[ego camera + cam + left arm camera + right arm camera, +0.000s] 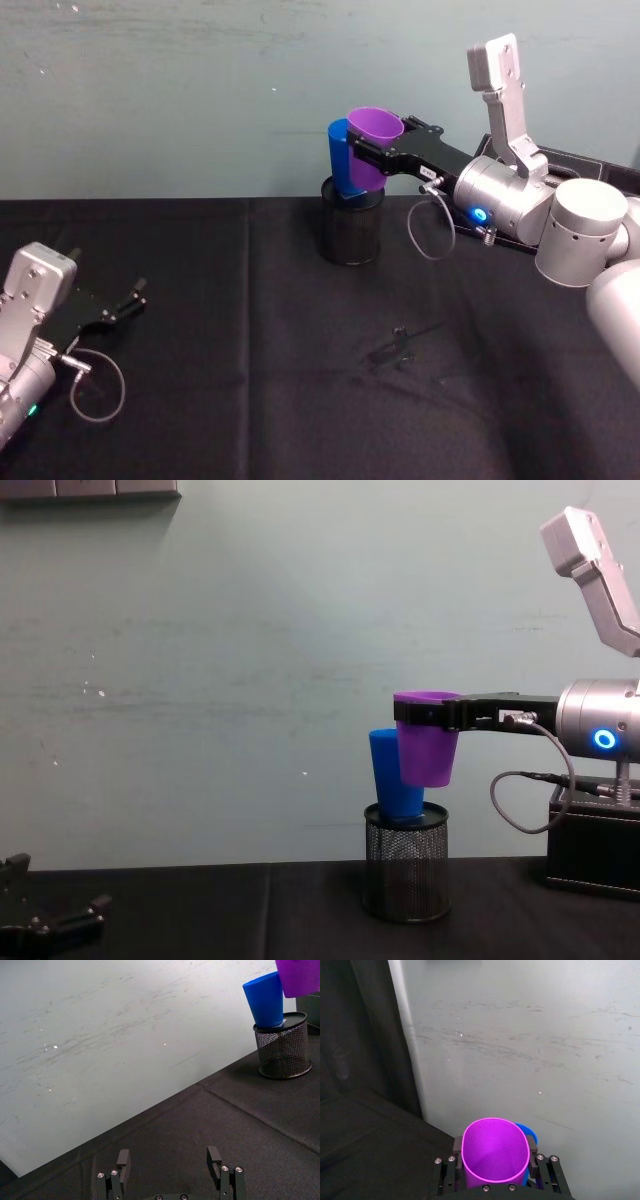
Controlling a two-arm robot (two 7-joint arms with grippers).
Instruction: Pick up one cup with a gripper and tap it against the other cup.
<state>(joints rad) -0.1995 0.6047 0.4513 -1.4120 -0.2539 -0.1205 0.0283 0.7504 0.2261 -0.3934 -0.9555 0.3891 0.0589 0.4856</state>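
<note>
Evidently the purple cup (428, 745) is light, slick, flexible plastic. The right gripper (428, 712) has its jaws clamped just under the rim, holding it aloft, touching or just beside the blue cup (388, 775) tilted on the mesh holder (405, 875). The left gripper (170, 1160) sits, jaws open, low over the black-clothed counter (250, 380); a pale wall (150, 90) stands behind.

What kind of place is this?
Likely a robotics lab test bench: a table under black cloth against a scuffed pale wall, staged props (a blue cup on a mesh pen holder), the right gripper holding a purple cup, left gripper idle.
</note>
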